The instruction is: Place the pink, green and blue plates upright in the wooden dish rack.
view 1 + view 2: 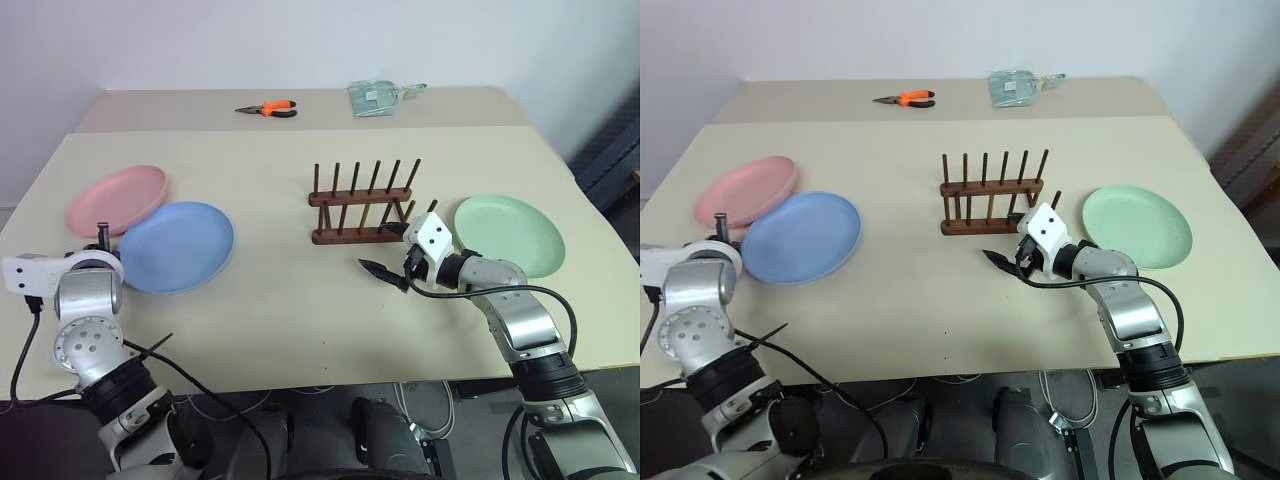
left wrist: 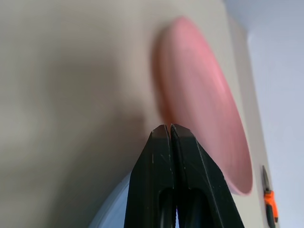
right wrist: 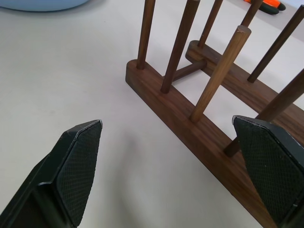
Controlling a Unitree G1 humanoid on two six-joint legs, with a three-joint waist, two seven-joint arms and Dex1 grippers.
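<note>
The pink plate (image 1: 115, 198) lies flat at the table's left, and the blue plate (image 1: 178, 245) overlaps its near right edge. My left gripper (image 1: 103, 231) sits at the near rim where the two plates meet. In the left wrist view its fingers (image 2: 161, 156) are pressed together, shut, with nothing seen between them, the pink plate (image 2: 204, 114) just ahead. The wooden dish rack (image 1: 362, 200) stands empty mid-table. My right gripper (image 1: 392, 250) is open, low at the rack's near right end, one finger (image 3: 71, 175) over bare table. The green plate (image 1: 510, 233) lies flat right of it.
Orange-handled pliers (image 1: 268, 108) and a clear plastic packet (image 1: 380, 97) lie on the far table section behind a seam. The near table edge (image 1: 320, 385) runs beneath both arms. A black cable loops off my right forearm.
</note>
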